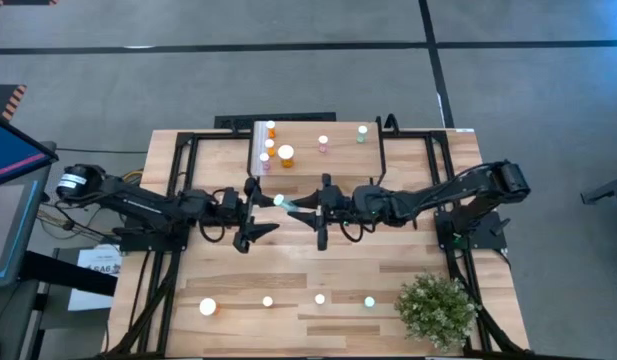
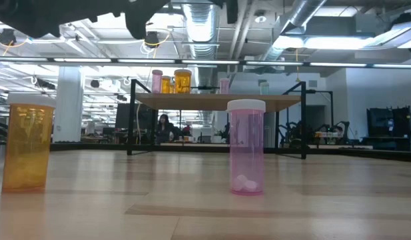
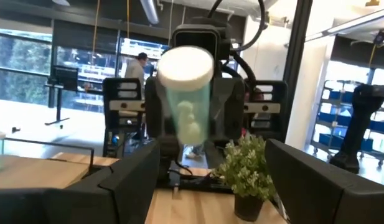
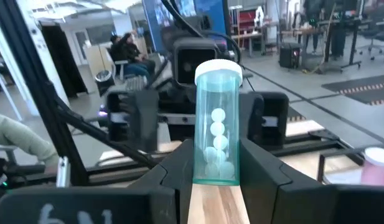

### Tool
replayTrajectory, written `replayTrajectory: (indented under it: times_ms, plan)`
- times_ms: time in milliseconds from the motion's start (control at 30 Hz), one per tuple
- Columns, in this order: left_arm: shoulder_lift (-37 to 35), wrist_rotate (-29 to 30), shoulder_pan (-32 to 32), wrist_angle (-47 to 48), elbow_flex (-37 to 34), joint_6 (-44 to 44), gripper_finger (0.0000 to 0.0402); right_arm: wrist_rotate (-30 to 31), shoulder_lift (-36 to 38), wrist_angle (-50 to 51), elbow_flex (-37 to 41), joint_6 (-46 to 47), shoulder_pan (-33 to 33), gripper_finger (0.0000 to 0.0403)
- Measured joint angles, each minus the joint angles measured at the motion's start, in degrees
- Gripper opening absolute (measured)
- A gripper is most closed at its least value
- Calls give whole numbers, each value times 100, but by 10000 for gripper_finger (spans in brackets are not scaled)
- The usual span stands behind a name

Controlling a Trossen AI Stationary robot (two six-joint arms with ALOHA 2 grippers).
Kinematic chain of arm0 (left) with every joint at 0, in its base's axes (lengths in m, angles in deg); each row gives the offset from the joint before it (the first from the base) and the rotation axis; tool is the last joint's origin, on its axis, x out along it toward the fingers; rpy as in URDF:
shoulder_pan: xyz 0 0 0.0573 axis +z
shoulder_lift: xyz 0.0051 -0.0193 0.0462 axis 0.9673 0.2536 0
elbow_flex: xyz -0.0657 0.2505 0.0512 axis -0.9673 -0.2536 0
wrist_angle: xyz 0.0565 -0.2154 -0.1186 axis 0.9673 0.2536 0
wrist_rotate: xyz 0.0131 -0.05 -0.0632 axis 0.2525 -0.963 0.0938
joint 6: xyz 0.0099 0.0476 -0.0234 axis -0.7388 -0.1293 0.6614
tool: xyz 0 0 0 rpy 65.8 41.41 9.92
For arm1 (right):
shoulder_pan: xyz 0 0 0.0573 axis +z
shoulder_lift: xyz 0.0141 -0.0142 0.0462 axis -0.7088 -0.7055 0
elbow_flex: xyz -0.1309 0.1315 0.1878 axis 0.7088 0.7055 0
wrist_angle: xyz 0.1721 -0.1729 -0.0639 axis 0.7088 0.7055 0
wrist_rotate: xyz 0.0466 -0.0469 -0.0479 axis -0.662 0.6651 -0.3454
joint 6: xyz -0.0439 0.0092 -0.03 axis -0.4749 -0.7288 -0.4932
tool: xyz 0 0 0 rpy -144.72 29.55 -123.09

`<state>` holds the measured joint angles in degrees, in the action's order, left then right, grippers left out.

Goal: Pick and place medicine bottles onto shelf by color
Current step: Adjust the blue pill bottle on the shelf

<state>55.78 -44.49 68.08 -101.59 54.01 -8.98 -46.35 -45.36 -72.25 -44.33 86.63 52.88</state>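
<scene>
Your right gripper (image 4: 216, 177) has its fingers clamped on a level teal bottle (image 4: 217, 127), cap toward your left gripper, mid-table. Your left gripper (image 3: 210, 180) faces it, fingers apart.

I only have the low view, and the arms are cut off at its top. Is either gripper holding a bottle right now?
Observer: Yes. The right gripper is shut on a teal bottle, held in the air over mid-table.
Operator: And the left gripper?
Observer: The left gripper faces that bottle at close range with its fingers open, not gripping it.
Operator: I see just an orange and a pink bottle on the table in front. Anything else there?
Observer: Yes, the high view shows a second teal bottle in that front row, beside the potted plant.
</scene>
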Motion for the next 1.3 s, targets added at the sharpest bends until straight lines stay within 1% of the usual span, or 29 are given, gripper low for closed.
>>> replayTrajectory:
  times_ms: [67, 267, 333, 600, 767, 867, 1067, 1300]
  plan:
    - [152, 13, 0, -211, 29, 0, 280, 0, -99, -171, -2, 2, 0, 129]
    - [521, 13, 0, -1007, 29, 5, 280, -4, -230, -277, -11, 46, 4, 128]
    - [550, 4, 0, -1049, 29, 5, 280, -4, -252, -194, 2, 46, 27, 129]
    - [545, 122, 0, -1109, 29, -60, 276, -7, -315, -438, -4, 55, 46, 129]
    - [545, 153, 0, -1125, 29, -72, 259, -27, -312, -834, -4, 60, 48, 129]
    - [545, 153, 0, -1188, 29, -72, 247, -144, -311, -837, -4, 59, 50, 128]
    - [545, 253, 0, -1259, 27, -74, 226, -155, -311, -837, -4, 59, 66, 130]
    - [543, 260, 2, -1462, 27, -74, 221, -157, -311, -838, -4, 57, 82, 130]
